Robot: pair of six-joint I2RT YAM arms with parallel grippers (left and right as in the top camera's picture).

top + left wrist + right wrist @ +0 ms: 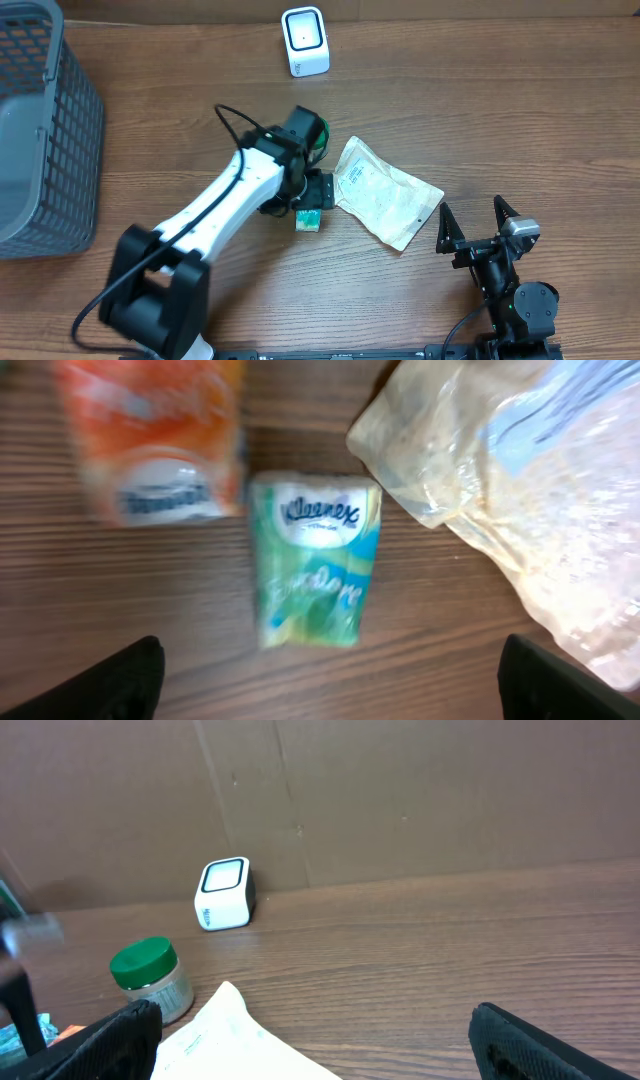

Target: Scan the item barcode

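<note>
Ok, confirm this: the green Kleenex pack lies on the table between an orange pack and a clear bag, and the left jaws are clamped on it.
Not right. The left jaws stand wide open, not touching the green Kleenex pack, as the left wrist view shows. The rest holds: it lies on the table between the orange pack and the clear bag.

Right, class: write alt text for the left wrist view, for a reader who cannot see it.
A green Kleenex pack lies flat on a wooden table, untouched, ahead of the open left gripper. A blurred orange pack lies upper left; a clear bag with pale contents fills the right.
</note>
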